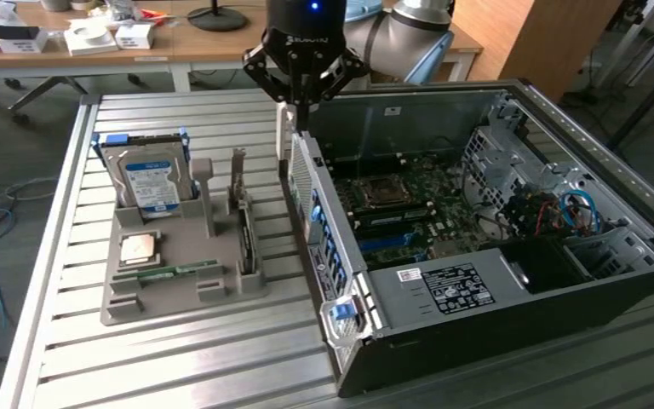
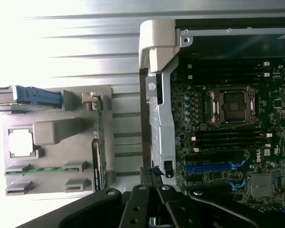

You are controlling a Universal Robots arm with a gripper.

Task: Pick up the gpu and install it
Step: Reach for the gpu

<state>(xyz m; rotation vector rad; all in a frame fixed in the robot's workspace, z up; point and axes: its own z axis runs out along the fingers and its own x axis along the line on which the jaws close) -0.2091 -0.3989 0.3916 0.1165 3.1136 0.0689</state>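
On slatted pale metal table [image 1: 191, 366]: one grey moulded parts holder [image 1: 134, 300], one open black tower computer case [image 1: 599, 285] lying on its side beside it.

Item, task's thing: gpu [image 1: 238, 194], a thin dark circuit card with pale silver end bracket. It stands on edge in the holder's slot on the side nearest the case, not yet lifted. Wrist view shows it edge-on [image 2: 99, 147].

Item: black linkage gripper [image 1: 301, 102], hanging above the case's rear wall, near the gpu but apart from it. Fingers are drawn close together, with nothing seen between them [image 2: 152, 176].

Other contents of holder: boxy hard drive with blue-white label [image 1: 151, 183], square silver processor chip [image 1: 137, 247], narrow green memory stick [image 1: 174, 271].

Inside case: green motherboard [image 1: 418, 213] with blue expansion slot [image 2: 209, 167].

Hazards, judged:
- Fingers this narrow cannot straddle the card and would strike its top edge.
- A grip off-centre could tilt the card and jam it in its slot.
- The rear wall lies under the gripper, so a low sideways move risks collision.
- The bracket could catch the case's rear panel at seating.
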